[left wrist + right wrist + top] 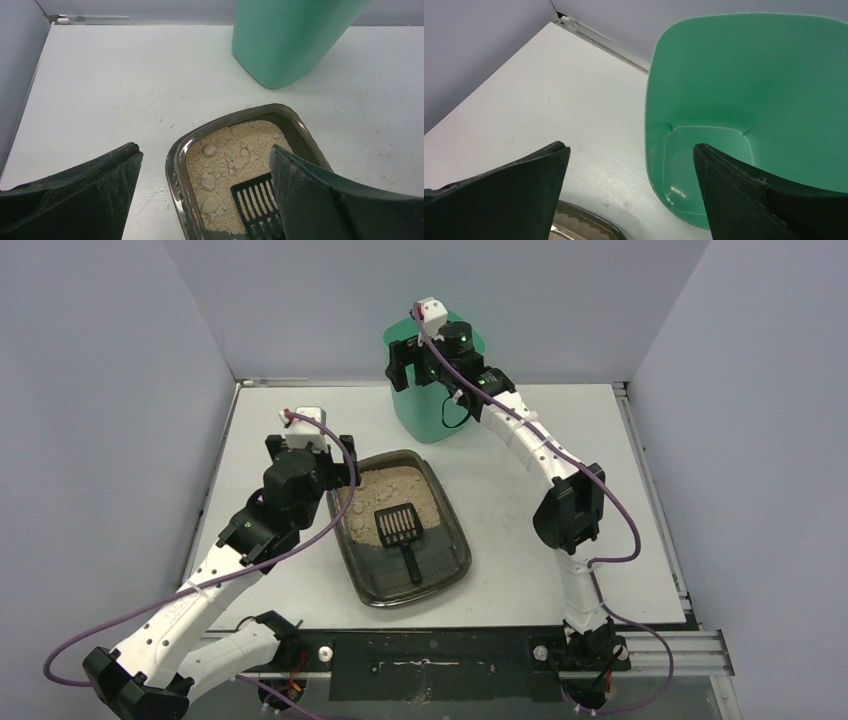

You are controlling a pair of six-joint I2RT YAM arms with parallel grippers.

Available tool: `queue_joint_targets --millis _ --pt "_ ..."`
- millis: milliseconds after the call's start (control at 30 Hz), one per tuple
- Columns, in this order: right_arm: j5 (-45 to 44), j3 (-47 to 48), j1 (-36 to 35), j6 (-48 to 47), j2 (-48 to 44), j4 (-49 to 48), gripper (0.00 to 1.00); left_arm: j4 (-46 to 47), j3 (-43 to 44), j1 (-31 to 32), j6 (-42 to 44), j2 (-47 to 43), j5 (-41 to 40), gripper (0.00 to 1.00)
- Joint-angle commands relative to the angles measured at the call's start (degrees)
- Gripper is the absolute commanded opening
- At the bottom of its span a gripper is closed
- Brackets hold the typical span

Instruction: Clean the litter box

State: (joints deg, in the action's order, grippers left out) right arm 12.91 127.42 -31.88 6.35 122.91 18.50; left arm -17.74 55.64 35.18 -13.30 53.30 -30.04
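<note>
Barely begun, it seems — clumps (209, 180) dot the litter box (410, 598), scoop (397, 527) lies unheld, bin (415, 415) looks empty. Left end effector (204, 149) and right end effector (629, 146) gape wide.

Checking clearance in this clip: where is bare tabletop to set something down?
Bare tabletop lies between the litter box and the right arm, and in the far-left corner beside the green bin. Crowded: the box's left rim, where the left arm leans in.

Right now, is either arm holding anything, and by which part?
Nothing is held. The left gripper and right gripper both have open, empty jaws; the scoop lies in the litter box.
</note>
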Motion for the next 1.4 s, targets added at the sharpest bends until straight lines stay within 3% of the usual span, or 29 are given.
queue_joint_targets --millis 0,400,1100,1367 --pt "1.47 5.12 0.71 0.75 1.83 0.66 1.00 2.76 0.12 0.32 0.56 -0.87 -0.91 0.97" --pt "2.25 7.71 1.43 0.69 6.43 2.47 0.94 2.70 0.01 0.50 0.99 -0.84 -1.07 0.97" --pt "-1.66 3.66 -0.22 -5.83 3.31 8.99 0.53 2.59 0.16 0.49 1.23 -0.19 -1.17 0.97" --pt "-2.94 1.60 -0.70 -5.93 0.77 10.41 0.26 2.50 0.23 0.50 1.21 -0.16 -1.07 0.97"
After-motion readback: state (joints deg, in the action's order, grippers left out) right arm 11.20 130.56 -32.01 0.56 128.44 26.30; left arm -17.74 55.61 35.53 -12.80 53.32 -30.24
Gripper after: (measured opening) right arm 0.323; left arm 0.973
